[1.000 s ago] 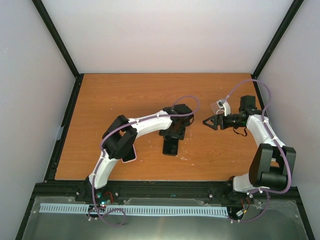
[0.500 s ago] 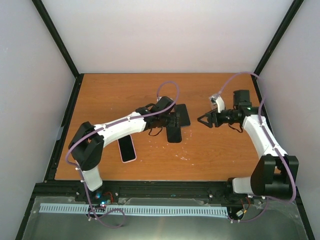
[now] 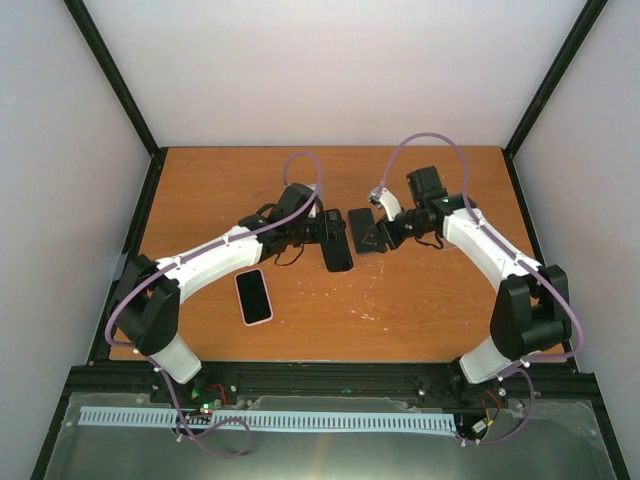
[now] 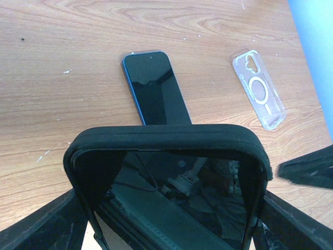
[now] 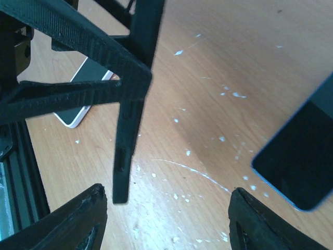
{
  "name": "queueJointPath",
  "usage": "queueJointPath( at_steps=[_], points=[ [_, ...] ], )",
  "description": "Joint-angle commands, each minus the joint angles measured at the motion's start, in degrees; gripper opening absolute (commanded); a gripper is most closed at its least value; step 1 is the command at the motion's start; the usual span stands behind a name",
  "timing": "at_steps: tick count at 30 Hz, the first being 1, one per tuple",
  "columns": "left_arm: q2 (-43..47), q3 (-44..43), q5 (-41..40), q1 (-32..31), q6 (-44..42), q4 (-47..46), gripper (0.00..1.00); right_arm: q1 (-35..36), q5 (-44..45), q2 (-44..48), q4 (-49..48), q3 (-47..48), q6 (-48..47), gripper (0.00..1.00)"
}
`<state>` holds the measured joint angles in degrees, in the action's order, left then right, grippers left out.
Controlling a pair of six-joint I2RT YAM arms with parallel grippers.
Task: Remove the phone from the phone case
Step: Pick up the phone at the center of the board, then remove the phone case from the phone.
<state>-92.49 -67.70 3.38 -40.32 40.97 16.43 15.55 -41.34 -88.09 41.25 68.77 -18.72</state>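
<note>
1. Table (image 3: 220, 180): orange-brown wood grain, scattered white scuffs.
2. Walls (image 3: 330, 70): plain white panels, back and both sides.
3. Frame posts (image 3: 109, 70): black, at back corners.
4. Near ledge (image 3: 330, 455): grey metal, carrying white slotted strip (image 3: 300, 421).
5. Light: even, soft.

Black case (image 4: 166, 136), glossy dark phone (image 4: 177, 198) seated inside, clamped between the left gripper's (image 4: 166, 229) fingers, screen facing its wrist camera.

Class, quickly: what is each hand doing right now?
Left hand: closed on the black phone case.
Right hand: open, holding nothing.
</note>
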Motion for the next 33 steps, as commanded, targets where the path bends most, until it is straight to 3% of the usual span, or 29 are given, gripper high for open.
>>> queueJointPath(
  at_steps=[1, 9, 17, 28, 33],
  points=[
    [2.45, -2.94, 0.89, 0.23, -0.96, -2.55, 0.02, 4.85, 3.59, -1.60, -1.64, 1.70, 2.94, 0.63],
    [8.11, 1.72, -0.08, 0.12, 5.53, -9.15, 0.00, 8.56, 6.94, -0.35, -5.02, 1.80, 7.81, 0.57],
    [10.26, 4.62, -4.11, -0.67, 7.86, -13.19, 0.00, 9.21, 3.05, 1.11, -6.50, 2.35, 10.38, 0.50],
    [9.84, 2.87, -7.78, -0.72, 7.94, -11.72, 0.00, 9.18, 3.30, -1.18, -5.08, 5.39, 8.36, 0.19],
    [7.37, 1.00, -7.39, -0.73, 7.67, -12.87, 0.00, 9.29, 1.44, -3.20, -3.87, 6.89, 7.73, 0.21]
  ],
)
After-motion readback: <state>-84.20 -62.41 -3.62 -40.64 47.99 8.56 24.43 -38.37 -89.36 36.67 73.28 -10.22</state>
